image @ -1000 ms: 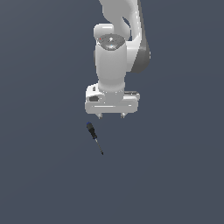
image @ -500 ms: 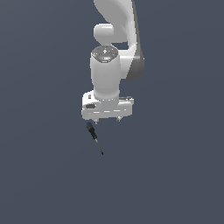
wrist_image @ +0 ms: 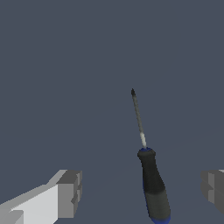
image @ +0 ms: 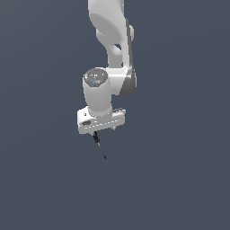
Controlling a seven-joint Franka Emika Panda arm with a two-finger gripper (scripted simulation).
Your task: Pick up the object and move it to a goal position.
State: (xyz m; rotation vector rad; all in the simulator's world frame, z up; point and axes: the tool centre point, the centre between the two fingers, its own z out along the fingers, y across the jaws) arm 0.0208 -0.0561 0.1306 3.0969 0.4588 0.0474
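Arm [image: 110,40] enters from the upper edge of the exterior view, white links descending and bending at a grey-sided joint, then a thick cylindrical wrist [image: 97,92] pointing down and leaning slightly toward the exterior view's left. Flat hand block [image: 101,120] beneath the wrist, tilted, its lower end to the exterior view's left.

Gripper [wrist_image: 142,188]: wide open. In the wrist view two grey finger pads [wrist_image: 70,192] stand far apart, one at each side of the frame, with a broad gap between them. Nothing clamped. In the exterior view the fingers are hard to make out under the hand block; only small stubs show.

Screwdriver [wrist_image: 148,170] lies on the plain dark grey floor [image: 179,179], inside the gap between the fingers, nearer one pad than the other, touching neither so far as the wrist view shows. Black handle with a blue band at the collar and a bluish butt end at the frame edge; short bright neck, then thin dark shaft running away from the camera to a pointed tip.

Exterior view: screwdriver [image: 99,146] shows directly below the hand block, handle end just beneath it, shaft slanting down toward the exterior view's right. Handle top partly hidden by the hand. Cannot tell from this view whether hand and handle touch.

Floor is uniform, no edges or markings in either view.
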